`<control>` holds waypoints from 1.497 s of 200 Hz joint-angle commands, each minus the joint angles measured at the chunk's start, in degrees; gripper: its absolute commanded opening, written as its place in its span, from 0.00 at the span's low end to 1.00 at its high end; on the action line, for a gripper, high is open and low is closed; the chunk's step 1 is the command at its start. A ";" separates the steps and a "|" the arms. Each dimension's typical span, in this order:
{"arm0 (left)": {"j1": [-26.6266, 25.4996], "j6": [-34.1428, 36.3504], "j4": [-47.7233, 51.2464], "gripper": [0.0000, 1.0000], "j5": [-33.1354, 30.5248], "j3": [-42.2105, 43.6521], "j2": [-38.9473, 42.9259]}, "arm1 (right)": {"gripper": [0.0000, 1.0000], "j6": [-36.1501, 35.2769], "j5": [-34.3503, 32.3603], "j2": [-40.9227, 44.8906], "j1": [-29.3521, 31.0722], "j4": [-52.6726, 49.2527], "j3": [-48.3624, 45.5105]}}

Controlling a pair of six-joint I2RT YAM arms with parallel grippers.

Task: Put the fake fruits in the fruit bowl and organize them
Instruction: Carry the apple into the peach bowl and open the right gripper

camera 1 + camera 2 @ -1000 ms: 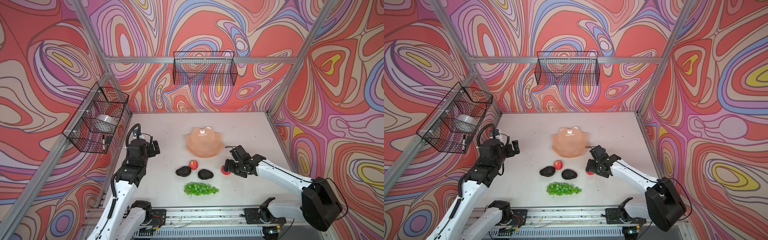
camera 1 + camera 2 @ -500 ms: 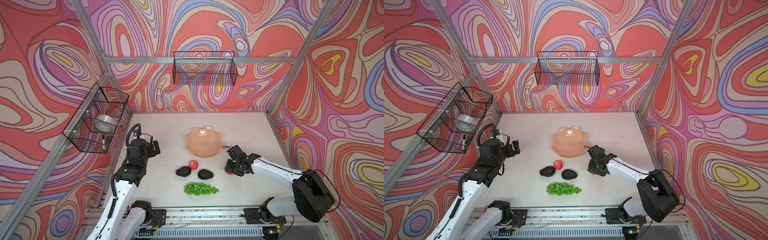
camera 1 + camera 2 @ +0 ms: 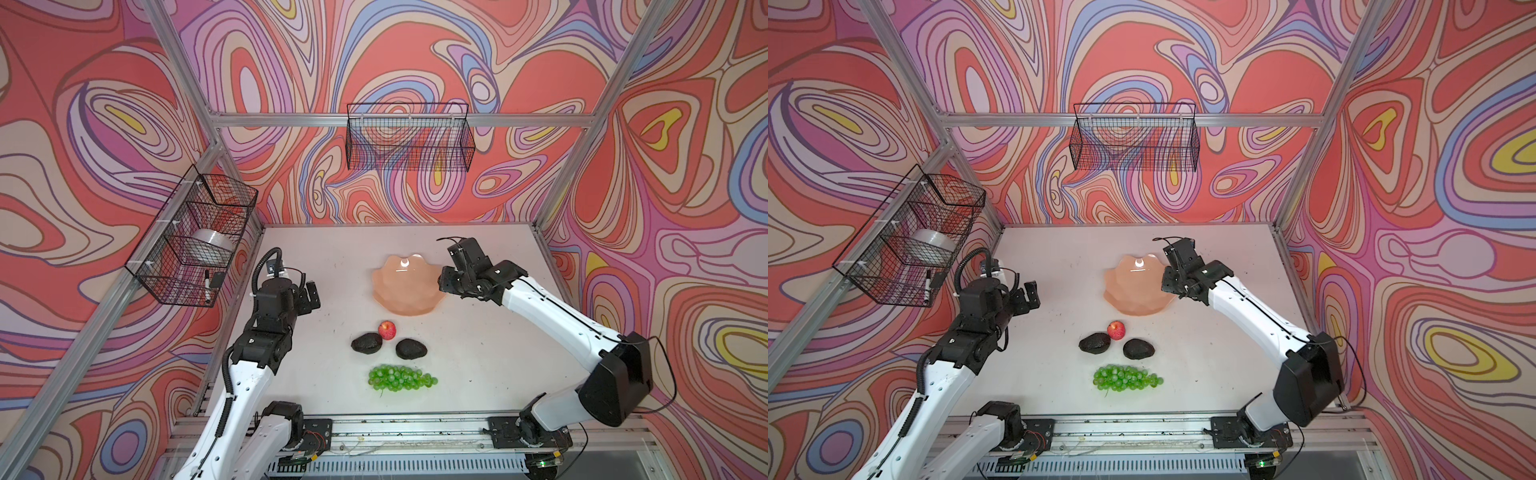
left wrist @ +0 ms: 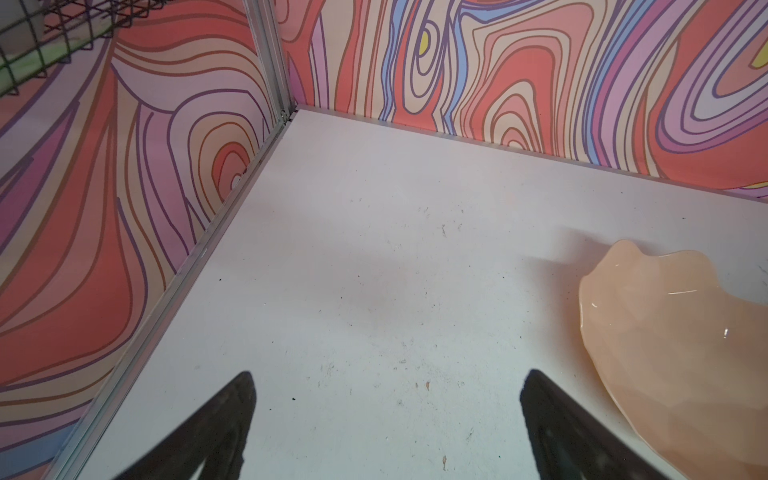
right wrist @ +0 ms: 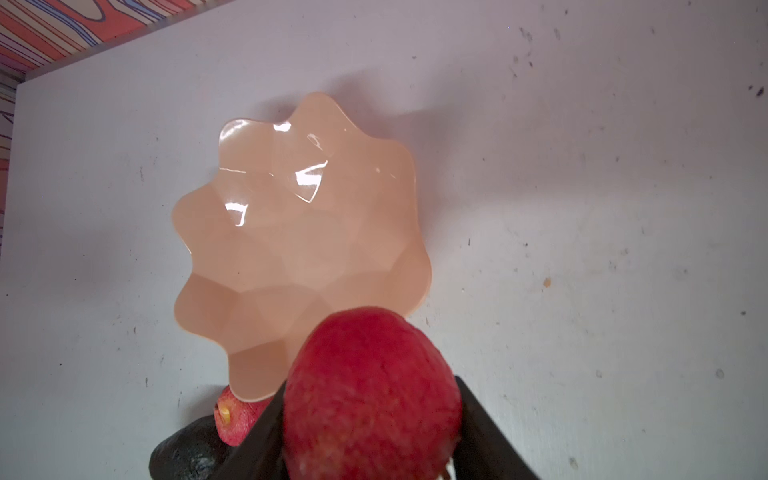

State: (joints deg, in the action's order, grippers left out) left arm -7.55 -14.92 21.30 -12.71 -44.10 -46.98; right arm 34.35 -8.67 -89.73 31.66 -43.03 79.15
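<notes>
Right gripper (image 5: 372, 424): I see it clamped on a red apple (image 5: 370, 386), one black finger on each side.
Held apple: lifted clear of the table (image 3: 332, 257). From the right wrist view it overlaps the rim of the fruit bowl (image 5: 299, 232).
Gripper and bowl: in both top views the gripper (image 3: 451, 282) sits at the bowl's right edge (image 3: 1133, 291), and it hides the apple from me there.
Left gripper (image 4: 388, 415): jaws spread wide and holding nothing, over bare table left of the bowl.
Bowl: no fruit inside.
On the table: second apple (image 3: 387, 330) between left-hand avocado (image 3: 366, 343) and right-hand avocado (image 3: 411, 348), with the grapes (image 3: 399, 378) nearer me.
</notes>
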 commanded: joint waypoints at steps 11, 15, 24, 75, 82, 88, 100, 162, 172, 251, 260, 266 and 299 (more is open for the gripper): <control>-0.09 -0.38 1.22 1.00 -1.04 1.03 1.01 | 0.39 -5.23 -2.80 -10.27 2.39 -1.71 7.87; -0.05 -0.38 1.20 1.00 -1.09 1.04 1.08 | 0.39 -5.54 -2.90 -11.28 2.67 -1.63 8.76; -0.09 -0.30 1.11 1.00 -1.18 1.05 1.10 | 0.39 -6.02 -2.36 -14.56 3.20 -1.75 10.90; -0.09 -0.55 1.11 1.00 -1.39 1.16 1.26 | 0.39 -7.42 -3.14 -25.89 5.28 0.57 16.46; -0.09 -0.55 1.04 1.00 -1.23 1.20 1.26 | 0.39 -7.75 -3.63 -27.19 5.33 0.60 17.17; -0.10 -0.54 1.19 1.00 -1.26 1.16 1.28 | 0.39 -8.08 -4.05 -28.16 5.34 0.70 17.65; -0.09 -0.64 1.24 1.00 -1.28 1.12 1.36 | 0.39 -8.55 -4.75 -29.82 5.49 0.79 18.55; -0.09 -1.36 1.56 1.00 -1.47 1.19 1.37 | 0.41 -10.14 -8.10 -36.19 5.56 0.90 20.86; -0.09 -2.01 2.19 1.00 -1.86 1.04 1.13 | 0.43 -10.12 -7.99 -36.85 5.52 1.00 20.98; -0.16 -6.60 18.00 0.99 13.85 -4.92 1.26 | 0.73 -10.17 -6.20 -34.82 5.51 2.26 21.66; -0.18 -8.01 19.77 0.98 15.74 -5.01 1.98 | 0.76 -10.21 -6.18 -33.91 5.45 2.44 21.83; -0.18 -8.97 21.09 0.98 16.95 -5.04 2.37 | 0.79 -10.07 -6.10 -33.24 5.38 2.50 21.96; -1.63 -14.03 26.72 0.95 21.58 -4.92 3.39 | 0.86 -8.84 -5.57 -27.72 4.78 3.68 21.57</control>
State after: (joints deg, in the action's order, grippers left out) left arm -7.70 -23.40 39.75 3.09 -47.79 -44.36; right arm 24.56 -14.48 -124.31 36.93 -41.23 99.53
